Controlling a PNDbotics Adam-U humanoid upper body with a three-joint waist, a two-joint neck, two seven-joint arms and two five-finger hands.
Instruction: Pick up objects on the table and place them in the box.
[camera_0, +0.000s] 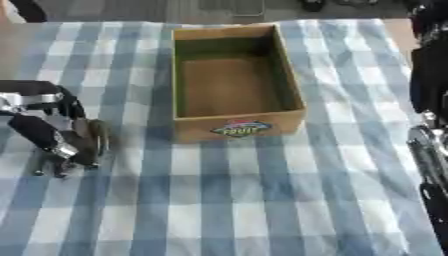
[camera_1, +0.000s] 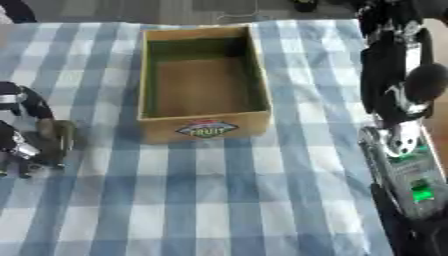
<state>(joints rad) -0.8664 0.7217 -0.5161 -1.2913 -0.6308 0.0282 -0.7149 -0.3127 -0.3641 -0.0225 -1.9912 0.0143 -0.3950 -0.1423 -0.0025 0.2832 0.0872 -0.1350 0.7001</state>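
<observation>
An open cardboard box (camera_0: 236, 125) with a fruit label on its front wall stands at the middle back of the checked table. I see nothing inside it. My left hand (camera_0: 54, 142) is low over the table at the left edge, left of the box's front corner. Its black fingers curl round a dark olive-brown object (camera_0: 94, 136), whose shape I cannot make out. My right arm (camera_1: 398, 100) runs down the right edge. Its hand (camera_1: 409, 232) shows plainly as a silver and black gripper with a green light at the right edge.
The blue and white checked cloth (camera_0: 245, 200) covers the table. A bare wooden strip of table (camera_0: 398, 30) shows at the back right. Dark shapes stand on the floor beyond the far edge.
</observation>
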